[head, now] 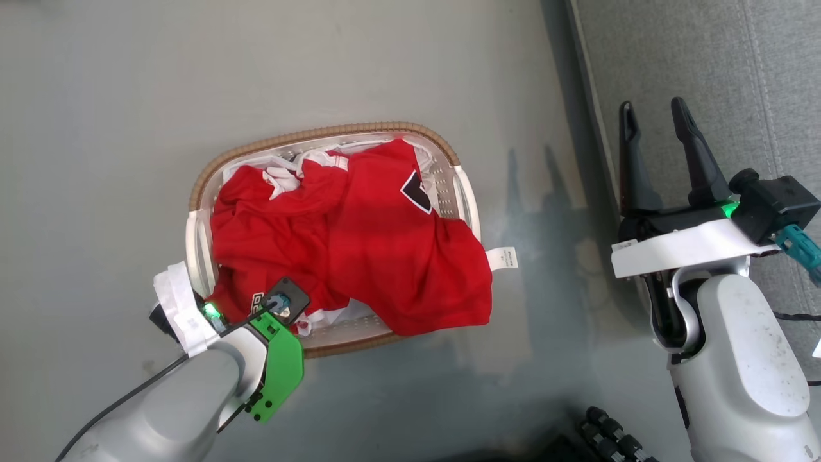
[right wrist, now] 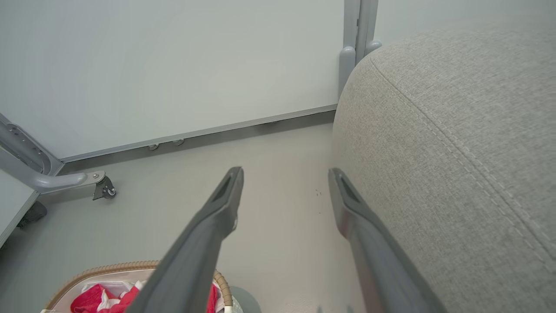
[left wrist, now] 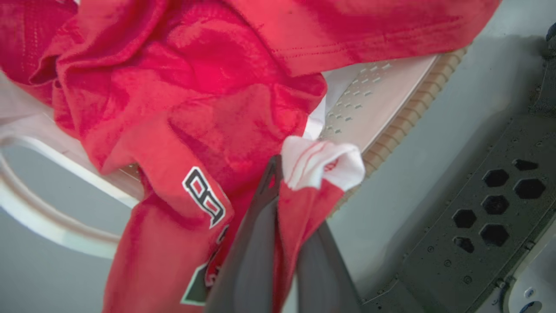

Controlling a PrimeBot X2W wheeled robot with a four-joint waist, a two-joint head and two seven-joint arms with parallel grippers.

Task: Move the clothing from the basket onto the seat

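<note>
The left jaws are clenched on a white-trimmed fold of the red thin-fabric sports jerseys (left wrist: pixel 208 108). These lie heaped in the oval white perforated plastic basket with a brown braided rim (head: pixel 333 131), one draping over its side. The right jaws stand released beside the large grey upholstered sofa seat (head: pixel 705 64). Lift high, so the cloth clears the rim without dragging the basket. The basket rests on smooth grey floor (head: pixel 96 128), and a pale wall panel (right wrist: pixel 173 65) stands behind.

Bright, even light; clothing (left wrist: pixel 208 108) slightly soft close-up.
</note>
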